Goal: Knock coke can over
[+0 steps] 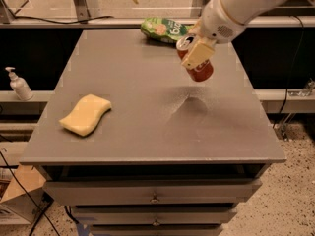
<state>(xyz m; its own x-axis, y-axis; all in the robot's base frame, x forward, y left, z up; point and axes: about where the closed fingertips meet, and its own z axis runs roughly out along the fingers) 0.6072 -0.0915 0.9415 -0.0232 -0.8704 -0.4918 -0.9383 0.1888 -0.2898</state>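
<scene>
The gripper (196,57) sits in the upper right of the frame, at the end of the white arm, and its fingers are closed around the coke can (202,73). One beige finger (199,52) lies across the can's near side. The can is tipped well off upright, with its silver top pointing toward the upper left. It appears to hang clear of the grey table (123,146), since its shadow falls on the tabletop below it, apart from the can.

As I judge it, the task is only partly done. The can is tilted but not lying on the table, so what's left is to set it on its side and let go. The green snack bag (165,29) lies just behind the can (close enough to be bumped). The yellow sponge (86,114) is well apart, at the left.
</scene>
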